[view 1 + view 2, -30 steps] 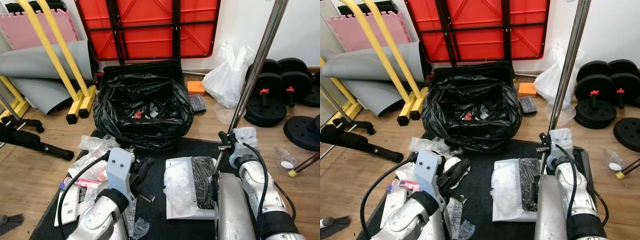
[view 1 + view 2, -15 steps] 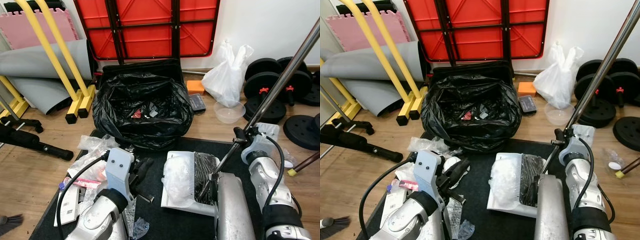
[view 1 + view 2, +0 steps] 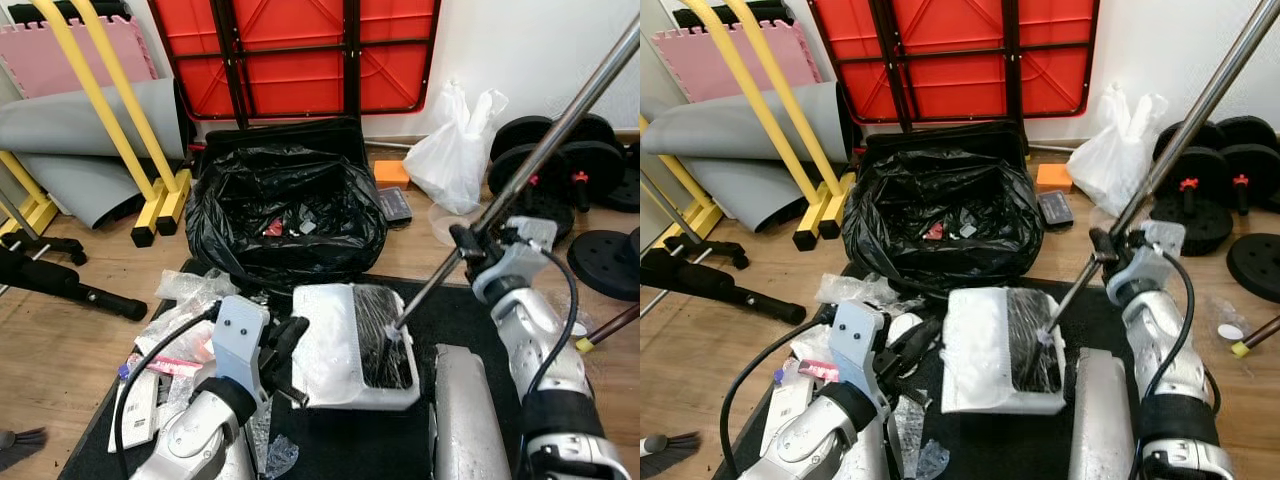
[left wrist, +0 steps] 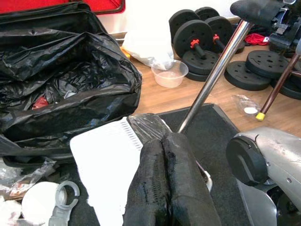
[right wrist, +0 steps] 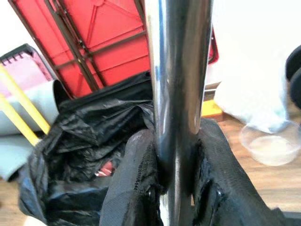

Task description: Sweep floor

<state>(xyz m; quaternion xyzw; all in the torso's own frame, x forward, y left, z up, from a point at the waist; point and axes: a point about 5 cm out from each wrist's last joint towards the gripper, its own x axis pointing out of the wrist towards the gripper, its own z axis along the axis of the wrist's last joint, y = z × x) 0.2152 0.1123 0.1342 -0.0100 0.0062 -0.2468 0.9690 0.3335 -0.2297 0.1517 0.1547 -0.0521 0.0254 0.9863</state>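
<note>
Left eye view, nearest first: the left hand (image 3: 285,345) sits low over the black mat (image 3: 340,450), its two black fingers (image 4: 164,179) pressed together with nothing between them, right at the left edge of the white dustpan (image 3: 345,345). The dustpan is tipped up off the mat, crumpled clear plastic (image 3: 325,340) lying in it beside a dark patch. A metal pole (image 3: 540,145) slants from the dustpan's right side up toward the top right corner, and the right hand (image 3: 470,245) is pinching it partway up, one finger (image 5: 136,183) on each side of the shaft. To the left on the mat lie wrappers and packets (image 3: 165,350). Just beyond the dustpan stands the bin lined with a black bag (image 3: 285,215), scraps visible inside. Further back are a white plastic bag (image 3: 455,150), black weight plates (image 3: 590,210), yellow bars (image 3: 110,110) and a red folded table (image 3: 300,55) against the wall.
</note>
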